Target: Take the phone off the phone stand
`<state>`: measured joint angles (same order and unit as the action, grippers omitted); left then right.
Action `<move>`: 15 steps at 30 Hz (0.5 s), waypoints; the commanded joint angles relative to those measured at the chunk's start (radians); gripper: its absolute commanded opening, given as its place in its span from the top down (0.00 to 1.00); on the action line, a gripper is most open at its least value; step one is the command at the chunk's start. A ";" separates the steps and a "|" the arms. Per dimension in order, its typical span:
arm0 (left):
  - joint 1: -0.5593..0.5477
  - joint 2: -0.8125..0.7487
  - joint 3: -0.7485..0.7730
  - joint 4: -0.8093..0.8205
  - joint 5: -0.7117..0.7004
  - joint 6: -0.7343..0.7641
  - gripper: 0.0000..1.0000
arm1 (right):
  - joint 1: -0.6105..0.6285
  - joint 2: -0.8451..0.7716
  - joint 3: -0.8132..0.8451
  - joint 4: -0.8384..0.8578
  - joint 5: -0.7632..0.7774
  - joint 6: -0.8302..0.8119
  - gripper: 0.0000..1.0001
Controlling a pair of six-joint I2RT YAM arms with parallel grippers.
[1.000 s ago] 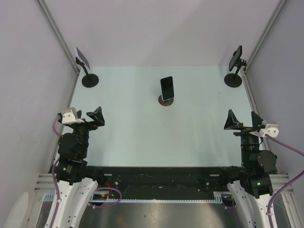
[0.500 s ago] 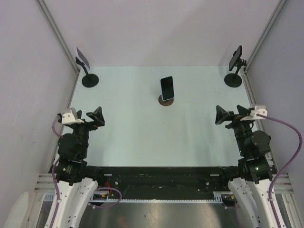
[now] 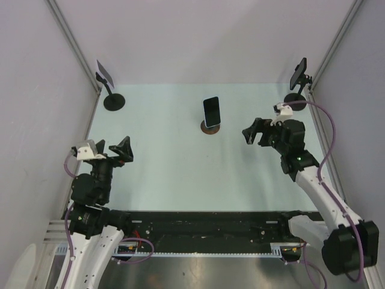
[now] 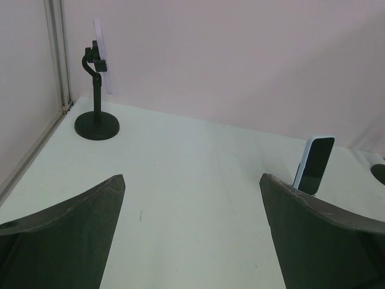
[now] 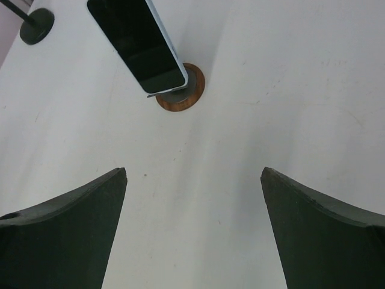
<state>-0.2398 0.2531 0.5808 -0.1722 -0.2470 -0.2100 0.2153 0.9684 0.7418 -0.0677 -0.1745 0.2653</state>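
Note:
A black phone with a pale edge [image 3: 211,112] leans upright on a small round brown stand [image 3: 210,127] at the middle back of the table. It also shows in the right wrist view [image 5: 138,45] with the stand's base [image 5: 181,96], and in the left wrist view [image 4: 314,164]. My right gripper [image 3: 252,130] is open and empty, raised to the right of the phone, apart from it. My left gripper [image 3: 112,147] is open and empty at the near left.
Two black camera stands sit in the back corners, one at the left [image 3: 109,90] and one at the right [image 3: 297,87]. White walls with metal posts enclose the table [image 3: 180,162]. The left stand shows in the left wrist view [image 4: 97,96].
My right arm has stretched forward and leftward from the near right edge towards the phone, its gripper staying open. My left arm has barely moved.

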 commanded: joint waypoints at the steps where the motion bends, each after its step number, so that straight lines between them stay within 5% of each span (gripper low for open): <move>1: -0.016 -0.011 -0.009 0.027 0.011 -0.014 0.01 | 0.047 0.146 0.085 0.183 -0.036 -0.031 0.00; 15: -0.027 0.002 -0.010 0.028 -0.008 -0.015 0.00 | 0.124 0.644 0.347 0.448 -0.201 -0.207 0.00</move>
<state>-0.2577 0.2520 0.5758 -0.1673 -0.2508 -0.2096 0.3260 1.5406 0.9924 0.2584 -0.3096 0.1265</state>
